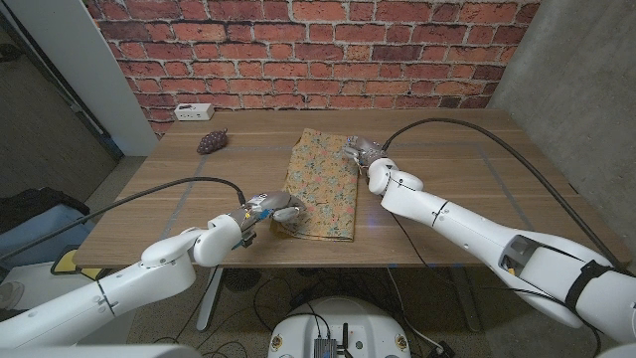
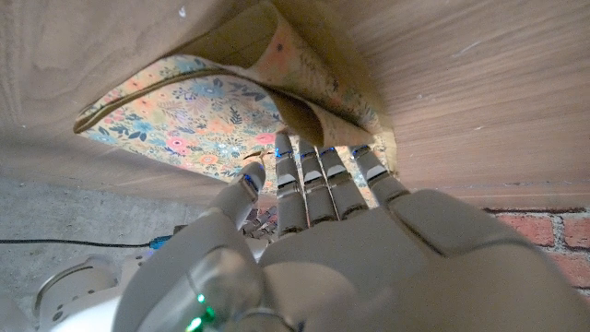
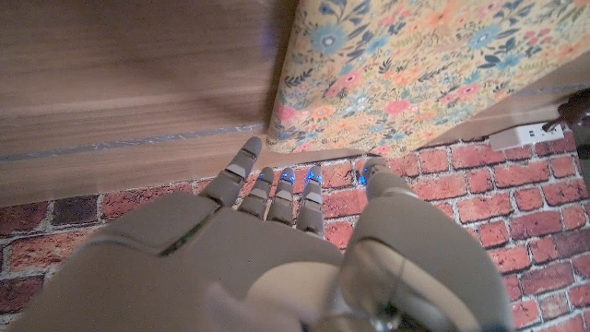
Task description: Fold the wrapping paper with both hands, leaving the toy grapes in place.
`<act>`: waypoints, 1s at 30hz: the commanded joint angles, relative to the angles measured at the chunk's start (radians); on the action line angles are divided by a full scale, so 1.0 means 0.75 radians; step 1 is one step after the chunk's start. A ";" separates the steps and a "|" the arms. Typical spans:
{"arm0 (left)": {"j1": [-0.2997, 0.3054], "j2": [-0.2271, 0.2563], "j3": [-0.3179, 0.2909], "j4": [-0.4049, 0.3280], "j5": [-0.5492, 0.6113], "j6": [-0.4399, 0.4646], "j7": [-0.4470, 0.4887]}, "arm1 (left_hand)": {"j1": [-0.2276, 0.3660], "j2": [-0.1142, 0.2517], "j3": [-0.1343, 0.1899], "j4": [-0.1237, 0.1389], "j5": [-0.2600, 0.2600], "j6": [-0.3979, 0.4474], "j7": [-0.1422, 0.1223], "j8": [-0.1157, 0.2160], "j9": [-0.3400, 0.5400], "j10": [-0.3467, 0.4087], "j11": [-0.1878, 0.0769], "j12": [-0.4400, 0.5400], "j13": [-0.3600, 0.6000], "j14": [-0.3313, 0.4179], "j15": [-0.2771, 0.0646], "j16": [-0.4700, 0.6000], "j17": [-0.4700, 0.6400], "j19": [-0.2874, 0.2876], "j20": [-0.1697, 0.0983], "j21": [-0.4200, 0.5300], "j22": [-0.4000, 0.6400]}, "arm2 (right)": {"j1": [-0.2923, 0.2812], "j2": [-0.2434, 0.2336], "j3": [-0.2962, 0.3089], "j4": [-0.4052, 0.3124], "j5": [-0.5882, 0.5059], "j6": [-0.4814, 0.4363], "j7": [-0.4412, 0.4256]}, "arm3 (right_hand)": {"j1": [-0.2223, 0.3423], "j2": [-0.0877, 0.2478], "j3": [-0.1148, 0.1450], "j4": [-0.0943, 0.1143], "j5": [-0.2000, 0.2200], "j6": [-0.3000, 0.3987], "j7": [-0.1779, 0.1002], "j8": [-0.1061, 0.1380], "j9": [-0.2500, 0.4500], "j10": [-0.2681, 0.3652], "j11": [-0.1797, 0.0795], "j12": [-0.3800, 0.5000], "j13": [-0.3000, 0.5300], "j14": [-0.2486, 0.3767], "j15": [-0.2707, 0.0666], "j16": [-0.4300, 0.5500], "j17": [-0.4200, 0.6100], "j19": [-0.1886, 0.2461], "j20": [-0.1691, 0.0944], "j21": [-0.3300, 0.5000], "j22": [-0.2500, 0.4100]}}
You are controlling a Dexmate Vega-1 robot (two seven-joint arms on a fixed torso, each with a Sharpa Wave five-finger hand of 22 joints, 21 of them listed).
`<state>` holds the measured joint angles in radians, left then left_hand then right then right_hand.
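The floral wrapping paper (image 1: 323,184) lies mid-table as a narrow, doubled strip. My left hand (image 1: 273,211) is at its near left corner, fingers (image 2: 313,175) straight and tucked against a curled-up edge of the paper (image 2: 184,115), thumb apart from it. My right hand (image 1: 363,154) sits at the paper's far right edge. Its fingertips (image 3: 277,180) are spread just short of the paper (image 3: 406,65), with nothing between them. The purple toy grapes (image 1: 211,142) rest on the table to the far left, well apart from the paper and both hands.
A white power strip (image 1: 191,110) lies at the table's (image 1: 457,199) far left edge by the brick wall. A black cable runs from each arm across the table. Bare wood lies on both sides of the paper.
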<state>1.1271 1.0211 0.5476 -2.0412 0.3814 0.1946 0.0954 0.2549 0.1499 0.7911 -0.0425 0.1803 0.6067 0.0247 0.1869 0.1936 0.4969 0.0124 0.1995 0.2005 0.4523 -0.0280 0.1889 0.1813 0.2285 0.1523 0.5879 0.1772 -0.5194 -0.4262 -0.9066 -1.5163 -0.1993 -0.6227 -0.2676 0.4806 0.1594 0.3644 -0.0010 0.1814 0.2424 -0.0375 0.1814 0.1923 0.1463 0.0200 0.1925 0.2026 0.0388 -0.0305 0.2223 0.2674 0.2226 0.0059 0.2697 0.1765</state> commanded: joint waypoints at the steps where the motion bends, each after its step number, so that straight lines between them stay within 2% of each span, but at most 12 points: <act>1: 0.109 -0.057 -0.096 0.085 -0.015 -0.223 0.344 | -0.031 -0.043 -0.038 0.003 -0.010 -0.067 -0.012 -0.019 0.002 -0.040 -0.008 -0.009 0.003 -0.004 0.004 0.003 -0.001 -0.016 0.002 -0.019 0.004 | -0.150 -0.063 0.160 -0.127 0.096 0.200 -0.122 | -0.038 -0.003 -0.006 0.025 0.002 0.005 0.004 0.013 0.003 0.003 0.014 0.010 0.002 0.005 -0.008 0.008 0.005 0.006 0.014 -0.005 0.004; 3: 0.125 -0.076 -0.110 0.113 -0.021 -0.277 0.402 | -0.049 -0.061 -0.056 0.006 -0.013 -0.094 -0.031 -0.019 0.001 -0.058 -0.012 -0.011 0.004 -0.012 0.009 0.002 0.000 -0.023 0.004 -0.027 0.004 | -0.167 -0.069 0.180 -0.137 0.115 0.232 -0.125 | -0.047 -0.005 -0.010 0.030 0.002 0.006 0.005 0.013 0.003 0.004 0.015 0.011 0.002 0.005 -0.006 0.008 0.005 0.006 0.017 -0.006 0.004; 6: 0.140 -0.104 -0.130 0.150 -0.035 -0.349 0.466 | -0.074 -0.083 -0.079 0.010 -0.017 -0.129 -0.039 -0.021 0.000 -0.079 -0.014 -0.013 0.004 -0.027 0.015 -0.001 0.000 -0.031 0.005 -0.037 0.004 | -0.193 -0.076 0.209 -0.147 0.143 0.280 -0.132 | -0.071 -0.012 -0.022 0.042 0.004 0.008 0.009 0.014 0.003 0.006 0.022 0.013 0.002 0.006 0.000 0.008 0.004 0.002 0.022 -0.011 0.005; 10: 0.143 -0.134 -0.153 0.193 -0.085 -0.434 0.487 | -0.092 -0.099 -0.095 0.011 -0.018 -0.166 -0.048 -0.022 -0.001 -0.101 -0.010 -0.015 0.004 -0.039 0.011 -0.003 -0.001 -0.031 0.001 -0.044 0.004 | -0.227 -0.086 0.247 -0.159 0.181 0.347 -0.139 | -0.110 -0.023 -0.042 0.063 0.006 0.008 0.014 0.015 0.002 0.009 0.033 0.015 0.001 0.005 0.002 0.007 0.003 -0.002 0.028 -0.017 0.005; 19: 0.127 -0.206 -0.193 0.288 -0.208 -0.587 0.470 | -0.113 -0.106 -0.109 0.011 -0.017 -0.251 -0.071 -0.026 -0.003 -0.151 -0.001 -0.019 0.003 -0.079 0.015 -0.012 -0.004 -0.030 -0.013 -0.058 0.004 | -0.301 -0.104 0.322 -0.200 0.260 0.478 -0.152 | -0.159 -0.036 -0.066 0.087 0.010 0.013 0.022 0.017 0.001 0.014 0.047 0.017 0.001 0.007 0.015 0.006 0.002 -0.003 0.033 -0.024 0.005; 30: 0.054 -0.346 -0.205 0.481 -0.392 -0.818 0.418 | -0.126 -0.110 -0.117 0.010 -0.016 -0.304 -0.077 -0.022 -0.005 -0.188 0.012 -0.020 0.003 -0.110 0.024 -0.014 -0.005 -0.026 -0.022 -0.068 0.004 | -0.391 -0.110 0.406 -0.236 0.367 0.634 -0.157 | -0.186 -0.042 -0.077 0.098 0.016 0.028 0.030 0.021 -0.001 0.025 0.058 0.022 0.000 0.022 0.032 0.009 -0.002 0.007 0.033 -0.026 0.005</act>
<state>1.2111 0.8555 0.4096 -1.8125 0.2094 -0.2558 0.4332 0.1685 0.0638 0.7068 -0.0359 0.1698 0.3833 -0.0343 0.1693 0.1907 0.3625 0.0210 0.1880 0.2003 0.3770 -0.0104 0.1809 0.1767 0.2069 0.1442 0.5382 0.1767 -0.7463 -0.4998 -0.6642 -1.6625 -0.0014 -0.2625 -0.3770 0.3489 0.1280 0.3063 0.0651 0.1855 0.2590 -0.0212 0.1927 0.1905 0.1588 0.0575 0.2037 0.1998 0.0552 -0.0142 0.2223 0.2645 0.2198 0.0271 0.2512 0.1768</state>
